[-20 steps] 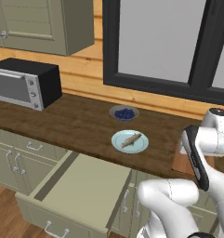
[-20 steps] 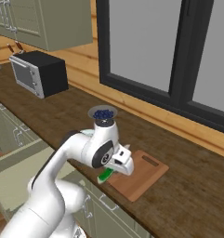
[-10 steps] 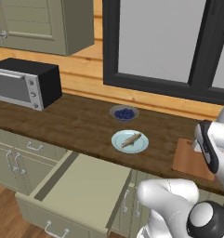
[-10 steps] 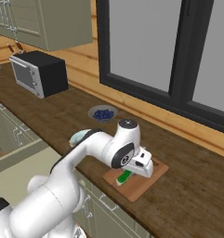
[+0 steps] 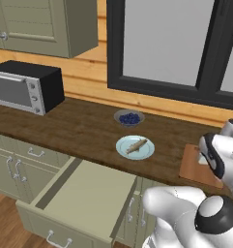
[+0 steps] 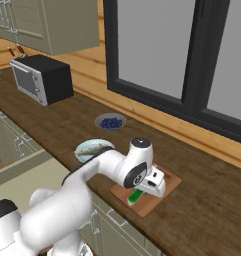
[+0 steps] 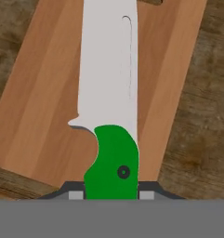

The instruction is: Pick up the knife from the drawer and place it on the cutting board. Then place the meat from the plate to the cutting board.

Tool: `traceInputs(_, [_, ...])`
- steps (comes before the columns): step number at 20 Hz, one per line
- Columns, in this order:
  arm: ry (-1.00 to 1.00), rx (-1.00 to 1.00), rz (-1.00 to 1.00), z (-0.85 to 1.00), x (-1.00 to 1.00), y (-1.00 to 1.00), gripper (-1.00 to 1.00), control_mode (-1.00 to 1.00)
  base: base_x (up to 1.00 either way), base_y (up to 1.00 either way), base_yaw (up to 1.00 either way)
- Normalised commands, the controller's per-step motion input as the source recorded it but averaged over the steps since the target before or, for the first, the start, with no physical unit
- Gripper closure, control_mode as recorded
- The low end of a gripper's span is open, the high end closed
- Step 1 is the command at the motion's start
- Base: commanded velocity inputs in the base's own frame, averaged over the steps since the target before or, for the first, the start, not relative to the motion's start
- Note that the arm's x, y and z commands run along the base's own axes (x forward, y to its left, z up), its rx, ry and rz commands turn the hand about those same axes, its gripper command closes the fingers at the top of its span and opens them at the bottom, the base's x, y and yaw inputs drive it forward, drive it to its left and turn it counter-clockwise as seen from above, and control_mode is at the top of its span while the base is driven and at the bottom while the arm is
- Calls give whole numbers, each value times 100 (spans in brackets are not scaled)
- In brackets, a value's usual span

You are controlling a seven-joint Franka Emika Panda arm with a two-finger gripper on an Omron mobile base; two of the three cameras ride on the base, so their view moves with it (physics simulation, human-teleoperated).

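In the hand view my gripper (image 7: 111,195) is shut on the bright green handle of the knife (image 7: 112,160). Its grey blade points away along the cutting board (image 7: 36,116), close over the wood. In the right base view the hand and gripper (image 6: 142,191) sit low over the cutting board (image 6: 151,205), with the knife's green handle (image 6: 135,197) showing beneath them. The pale blue plate (image 5: 135,147) holds the tan meat strip (image 5: 136,144), left of the board (image 5: 193,167). The wide drawer (image 5: 91,193) stands pulled open below the counter, its pale inside bare.
A grey bowl of dark berries (image 5: 129,117) stands behind the plate. A black toaster oven (image 5: 23,87) sits at the counter's left end. Narrower closed drawers (image 5: 14,164) lie left of the open one. Dark window frames run along the back wall.
The arm has swung right with the knife, from the board's near-left edge to over its middle, and the hand now sits lower over the wood.
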Motion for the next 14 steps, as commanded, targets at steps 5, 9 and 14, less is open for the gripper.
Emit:
traceInputs(5, [3,0,0,-25,36,-33,100,-100,0,0,0])
traceInputs(9, [0,0,0,-26,16,-29,100,-100,0,0,0])
traceInputs(14, [0,0,0,-37,20,1,100,-100,0,0,0])
